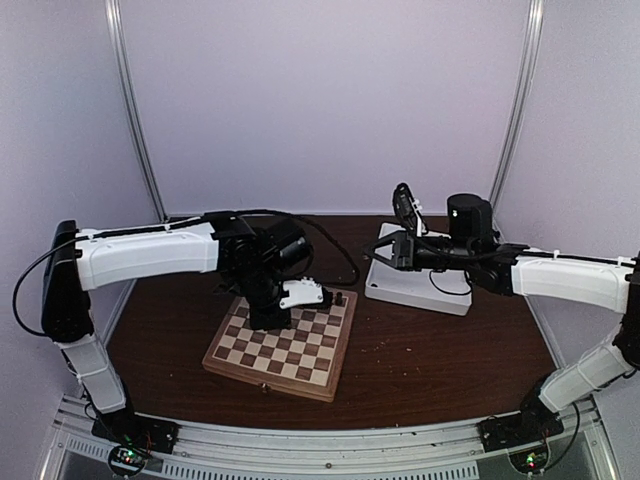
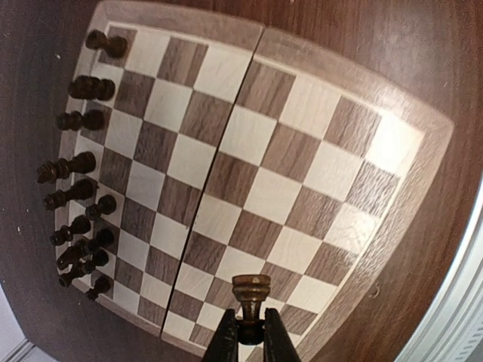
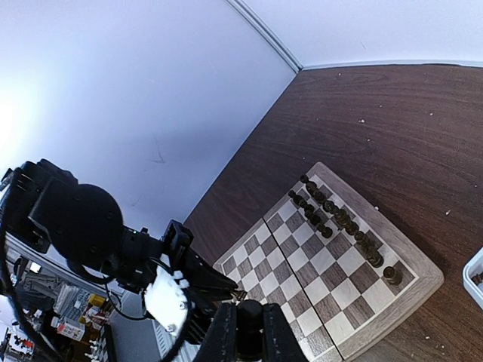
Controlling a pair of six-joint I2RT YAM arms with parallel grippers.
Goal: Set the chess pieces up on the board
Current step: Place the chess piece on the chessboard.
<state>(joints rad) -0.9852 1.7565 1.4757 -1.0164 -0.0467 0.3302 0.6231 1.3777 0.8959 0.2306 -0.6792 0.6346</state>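
While my left jaws clench a dark chess piece (image 2: 251,292) above the board (image 2: 302,151), it needs lowering next; right jaws grip a dark piece (image 3: 249,320).

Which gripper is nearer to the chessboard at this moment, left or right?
Left. The left gripper, shut on a chess piece, hangs directly above the board near one edge. The right gripper, shut on a dark piece, is off the board, by the white tray.
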